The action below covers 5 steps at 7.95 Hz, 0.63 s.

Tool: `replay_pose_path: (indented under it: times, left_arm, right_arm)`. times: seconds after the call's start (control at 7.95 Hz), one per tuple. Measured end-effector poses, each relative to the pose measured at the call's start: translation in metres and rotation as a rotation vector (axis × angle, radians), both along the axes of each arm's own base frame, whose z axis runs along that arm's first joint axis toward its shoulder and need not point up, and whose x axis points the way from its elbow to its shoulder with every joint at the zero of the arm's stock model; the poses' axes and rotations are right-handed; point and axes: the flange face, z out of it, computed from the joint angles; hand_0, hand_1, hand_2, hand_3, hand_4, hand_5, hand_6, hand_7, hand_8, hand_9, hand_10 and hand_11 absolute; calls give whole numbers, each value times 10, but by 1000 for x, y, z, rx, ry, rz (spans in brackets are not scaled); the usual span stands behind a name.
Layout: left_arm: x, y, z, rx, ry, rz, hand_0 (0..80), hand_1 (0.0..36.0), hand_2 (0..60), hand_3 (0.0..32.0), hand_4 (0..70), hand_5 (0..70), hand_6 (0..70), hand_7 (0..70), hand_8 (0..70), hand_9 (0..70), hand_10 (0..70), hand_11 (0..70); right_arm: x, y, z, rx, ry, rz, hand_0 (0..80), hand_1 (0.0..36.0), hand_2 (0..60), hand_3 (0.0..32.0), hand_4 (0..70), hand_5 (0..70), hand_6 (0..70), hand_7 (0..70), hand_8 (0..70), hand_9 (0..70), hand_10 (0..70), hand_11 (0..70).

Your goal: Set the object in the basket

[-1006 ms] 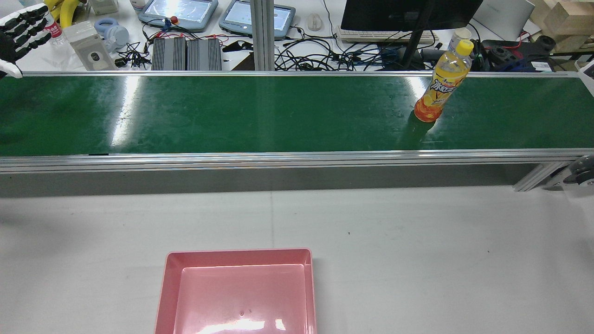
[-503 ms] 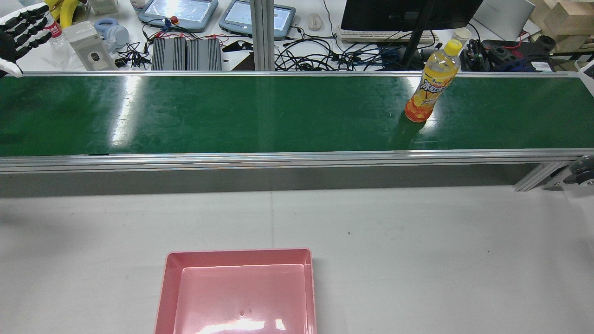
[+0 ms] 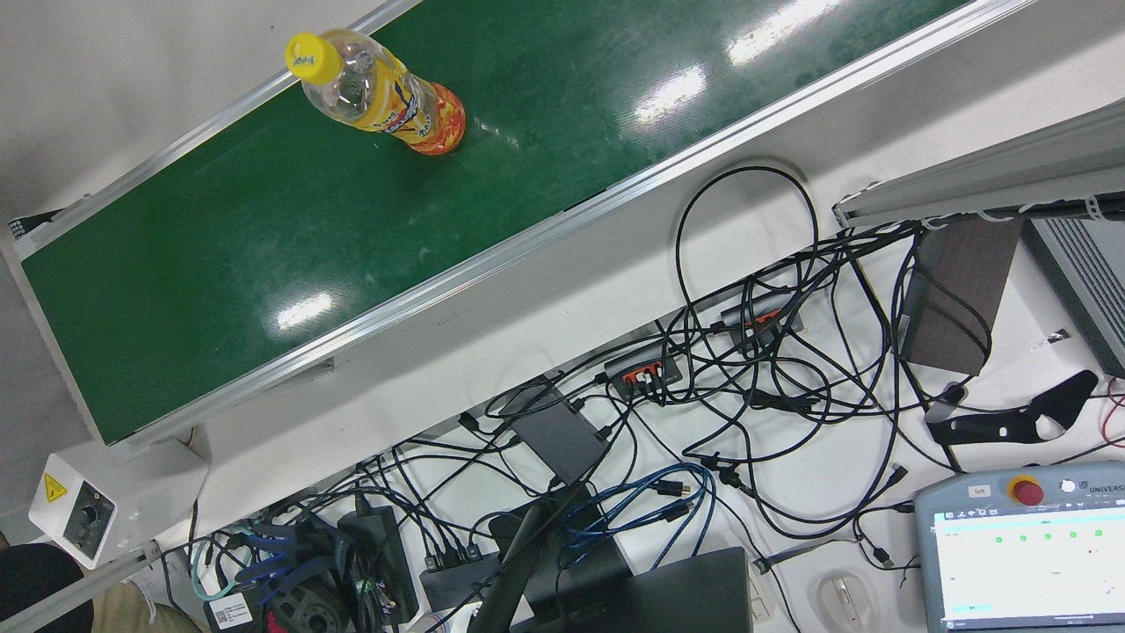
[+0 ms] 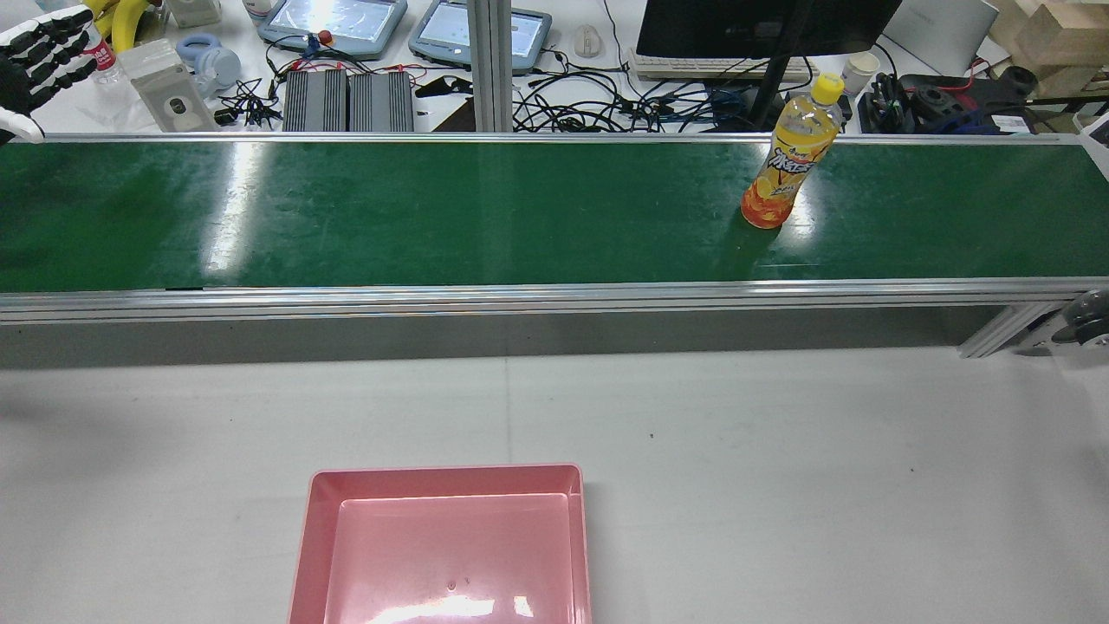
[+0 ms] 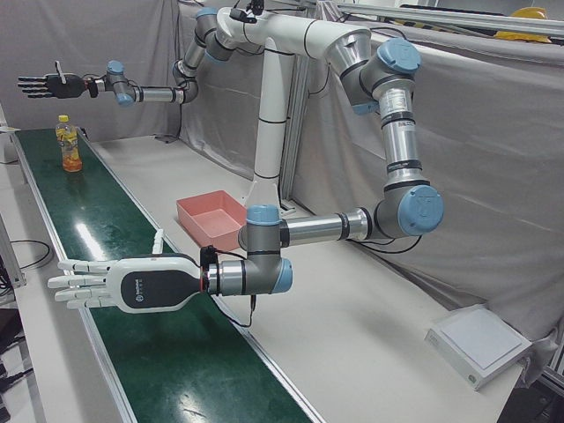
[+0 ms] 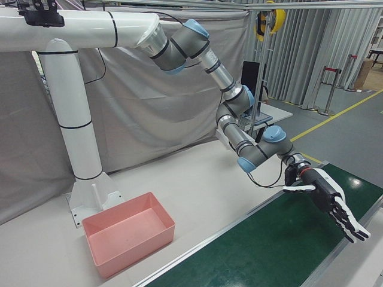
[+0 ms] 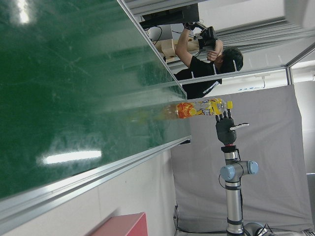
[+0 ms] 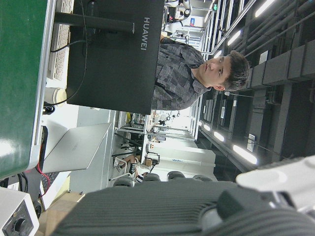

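An orange drink bottle point(image 4: 784, 160) with a yellow cap stands upright on the green conveyor belt point(image 4: 433, 217), right of centre in the rear view. It also shows in the front view point(image 3: 387, 97), the left-front view point(image 5: 68, 145) and the left hand view point(image 7: 197, 108). The pink basket point(image 4: 442, 472) sits empty on the white table, near the pedestal point(image 5: 211, 216) point(image 6: 128, 236). My left hand point(image 4: 39, 52) is open and hovers over the belt's far left end point(image 5: 115, 284) point(image 6: 326, 200). My right hand point(image 5: 53, 85) is open, above and beyond the bottle point(image 7: 225, 129).
The white table point(image 4: 780, 477) lies between belt and basket. Behind the belt are a monitor point(image 4: 762, 26), teach pendants and tangled cables point(image 3: 703, 369). A belt control box point(image 3: 83, 510) sits at the belt's end. A person point(image 7: 202, 64) stands beyond the belt.
The bottle has travelled leftward along the belt in the rear view, still upright. Both hands stay where they were, open.
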Motion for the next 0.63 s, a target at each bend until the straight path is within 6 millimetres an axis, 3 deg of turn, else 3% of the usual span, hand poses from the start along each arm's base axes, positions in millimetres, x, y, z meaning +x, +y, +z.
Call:
replay_pose_path:
  times: [0.63]
  left_arm:
    - [6, 3, -2, -10, -2, 9, 577, 67, 0, 0, 78, 108, 0, 0, 6, 7, 26, 54]
  right_arm:
    - [0, 0, 0, 0, 0, 0, 0, 0, 0, 0, 0, 0, 0, 0, 0, 0, 0, 0]
